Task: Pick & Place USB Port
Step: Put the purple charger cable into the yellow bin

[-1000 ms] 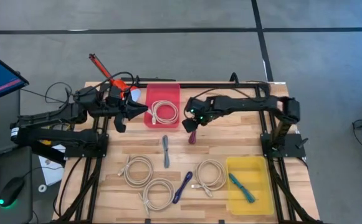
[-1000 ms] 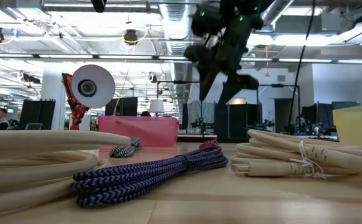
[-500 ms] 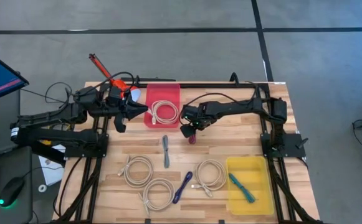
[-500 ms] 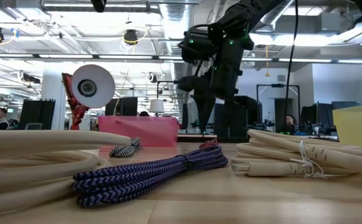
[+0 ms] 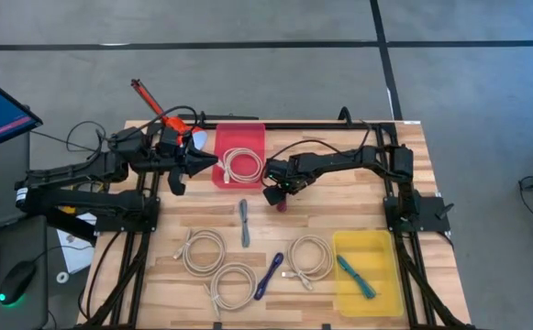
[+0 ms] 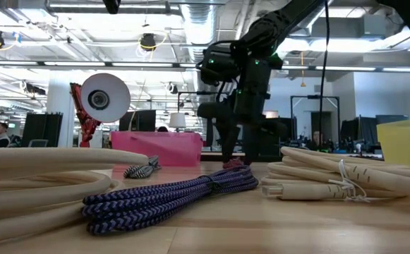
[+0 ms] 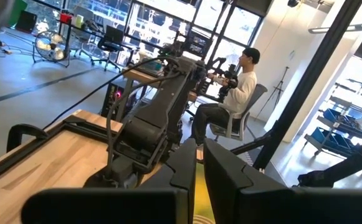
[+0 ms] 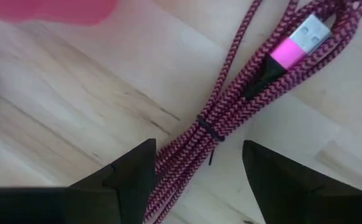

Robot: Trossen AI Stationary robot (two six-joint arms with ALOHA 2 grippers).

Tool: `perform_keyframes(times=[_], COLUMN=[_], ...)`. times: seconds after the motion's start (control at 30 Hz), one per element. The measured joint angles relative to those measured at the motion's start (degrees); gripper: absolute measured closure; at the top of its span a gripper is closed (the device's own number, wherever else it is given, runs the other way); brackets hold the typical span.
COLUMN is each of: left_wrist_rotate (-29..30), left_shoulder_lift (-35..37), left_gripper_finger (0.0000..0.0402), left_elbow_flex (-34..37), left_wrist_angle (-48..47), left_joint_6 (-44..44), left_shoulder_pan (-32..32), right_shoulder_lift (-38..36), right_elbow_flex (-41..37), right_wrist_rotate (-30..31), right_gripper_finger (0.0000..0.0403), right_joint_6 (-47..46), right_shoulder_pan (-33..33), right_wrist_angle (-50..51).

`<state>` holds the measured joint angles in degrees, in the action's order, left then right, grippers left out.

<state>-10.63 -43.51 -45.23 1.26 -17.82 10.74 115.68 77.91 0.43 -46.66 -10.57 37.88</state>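
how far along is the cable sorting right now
Already done, by the look of it: a white cable lies in the red bin and a teal cable in the yellow bin. In hand: the right gripper is open over the pink cable, fingers either side, not yet gripping. Left: that cable, plus three white coils, a grey and a purple cable on the table. The left gripper waits beside the red bin.

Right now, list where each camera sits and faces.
High: overhead, looking down; both arms, red bin.
Low: table height, level; right gripper descending behind purple cable.
Left wrist: looks across table past shut fingers.
Right wrist: looks down between open fingers at magenta USB cable.
Shared: magenta cable, also high.
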Motion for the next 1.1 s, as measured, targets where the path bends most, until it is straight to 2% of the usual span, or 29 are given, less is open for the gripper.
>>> perform_keyframes(times=[0.13,0.33,0.4,0.6,0.77,1.1], left_wrist_rotate=[0.00,0.02,0.02,0.01,0.02,0.02], left_shoulder_lift=[0.00,0.00,0.00,0.00,0.00,0.00], left_gripper_finger=[0.0372,0.0372,0.0372,0.0372,0.0372,0.0372], left_elbow_flex=[0.00,0.00,0.00,0.00,0.00,0.00], left_wrist_angle=[0.02,0.02,0.02,0.02,0.02,0.04], left_joint_6=[0.00,0.00,0.00,0.00,0.00,0.00], left_shoulder_pan=[-0.02,0.00,0.00,-0.02,0.00,0.00], right_shoulder_lift=[-0.07,-0.13,-0.24,-1.28,-5.03,-18.34], right_elbow_flex=[0.00,0.00,0.00,0.00,0.00,0.00], right_wrist_rotate=[0.04,-0.26,-0.28,-0.33,0.78,7.11], right_gripper_finger=[0.0226,0.0363,0.0390,0.0397,0.0399,0.0402], right_joint_6=[0.72,3.43,4.37,6.44,7.37,8.29], right_shoulder_pan=[0.04,0.10,0.29,0.97,1.22,-1.73], right_wrist_angle=[0.25,0.41,0.53,1.92,3.02,10.47])
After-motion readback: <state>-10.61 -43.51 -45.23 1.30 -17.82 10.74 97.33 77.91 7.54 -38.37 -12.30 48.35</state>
